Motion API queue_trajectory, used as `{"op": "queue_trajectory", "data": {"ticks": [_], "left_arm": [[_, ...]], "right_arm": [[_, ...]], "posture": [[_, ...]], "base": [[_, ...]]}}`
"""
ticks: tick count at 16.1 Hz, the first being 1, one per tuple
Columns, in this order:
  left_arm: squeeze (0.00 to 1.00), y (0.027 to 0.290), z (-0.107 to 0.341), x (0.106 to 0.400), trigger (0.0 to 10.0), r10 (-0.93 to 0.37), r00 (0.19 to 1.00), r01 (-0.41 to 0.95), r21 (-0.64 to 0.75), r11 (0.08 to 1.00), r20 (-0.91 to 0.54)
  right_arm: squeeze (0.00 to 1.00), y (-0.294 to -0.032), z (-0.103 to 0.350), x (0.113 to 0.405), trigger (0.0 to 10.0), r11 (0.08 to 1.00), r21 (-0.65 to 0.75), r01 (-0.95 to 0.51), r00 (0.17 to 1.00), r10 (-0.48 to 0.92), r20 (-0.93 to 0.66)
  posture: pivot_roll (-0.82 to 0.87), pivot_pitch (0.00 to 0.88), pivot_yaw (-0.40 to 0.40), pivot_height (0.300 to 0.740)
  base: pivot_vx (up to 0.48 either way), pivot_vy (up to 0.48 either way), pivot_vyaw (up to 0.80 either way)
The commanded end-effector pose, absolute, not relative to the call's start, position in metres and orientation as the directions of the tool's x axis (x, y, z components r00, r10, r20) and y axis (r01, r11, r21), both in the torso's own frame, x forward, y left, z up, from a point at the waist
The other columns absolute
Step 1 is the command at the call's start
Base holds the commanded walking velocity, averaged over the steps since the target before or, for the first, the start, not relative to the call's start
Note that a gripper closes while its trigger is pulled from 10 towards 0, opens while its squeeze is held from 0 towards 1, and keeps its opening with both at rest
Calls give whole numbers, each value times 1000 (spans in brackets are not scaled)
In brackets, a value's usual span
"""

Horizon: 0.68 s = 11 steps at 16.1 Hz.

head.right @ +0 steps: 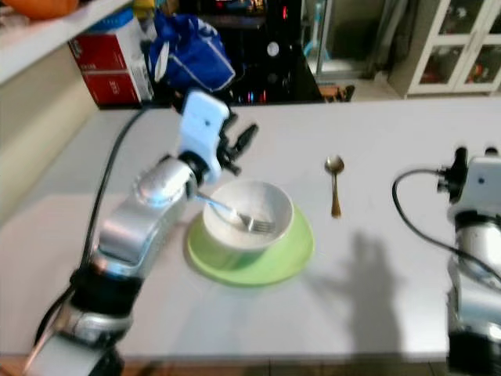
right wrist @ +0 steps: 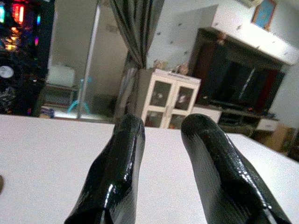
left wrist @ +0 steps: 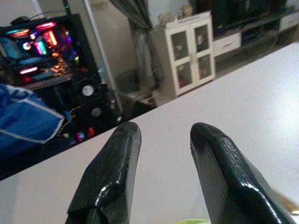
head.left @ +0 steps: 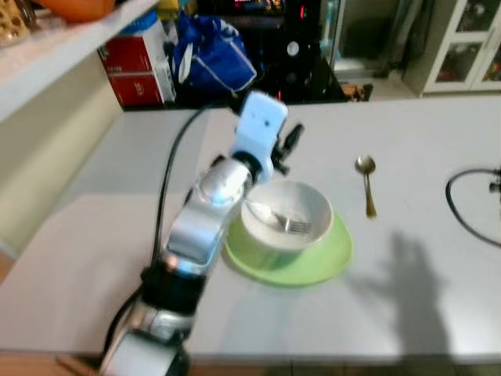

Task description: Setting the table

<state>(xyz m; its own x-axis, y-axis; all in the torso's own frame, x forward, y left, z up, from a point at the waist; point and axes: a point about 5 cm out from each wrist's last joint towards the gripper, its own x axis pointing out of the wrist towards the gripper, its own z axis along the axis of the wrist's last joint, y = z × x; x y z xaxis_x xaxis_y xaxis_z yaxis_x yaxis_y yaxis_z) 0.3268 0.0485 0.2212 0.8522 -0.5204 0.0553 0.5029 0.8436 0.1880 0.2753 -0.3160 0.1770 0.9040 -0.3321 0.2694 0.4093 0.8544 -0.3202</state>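
White table (head.left: 407,305) carries a green plate (head.left: 325,258) and, just to its right, a gold-handled spoon (head.left: 367,185).

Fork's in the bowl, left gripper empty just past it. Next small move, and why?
Probably draw the left gripper back clear of the bowl. It sits open beyond the bowl's far rim holding nothing, while the fork already lies inside the bowl on the green plate. The spoon lies apart on the table, nearer the right arm.
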Motion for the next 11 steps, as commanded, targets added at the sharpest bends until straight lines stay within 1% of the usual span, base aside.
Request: {"op": "queue_trajectory", "data": {"ticks": [1, 7, 11], "left_arm": [[0, 45, 227, 327, 10000, -522, 850, 502, 198, 842, 67], [0, 37, 227, 323, 10000, -551, 832, 520, 252, 816, 69], [0, 34, 227, 321, 10000, -565, 821, 535, 234, 812, 83]], "right_arm": [[0, -320, 178, 274, 10000, 854, -318, 413, 903, -338, 265], [0, -318, 173, 278, 10000, 859, -315, 403, 909, -337, 243], [0, -318, 169, 280, 10000, 860, -316, 400, 912, -339, 231]], "posture": [[-158, 0, 68, 740], [-146, 0, 66, 740], [-143, 0, 71, 740]], "base": [[337, -337, 0], [0, -476, 0], [0, 0, 0]]}}
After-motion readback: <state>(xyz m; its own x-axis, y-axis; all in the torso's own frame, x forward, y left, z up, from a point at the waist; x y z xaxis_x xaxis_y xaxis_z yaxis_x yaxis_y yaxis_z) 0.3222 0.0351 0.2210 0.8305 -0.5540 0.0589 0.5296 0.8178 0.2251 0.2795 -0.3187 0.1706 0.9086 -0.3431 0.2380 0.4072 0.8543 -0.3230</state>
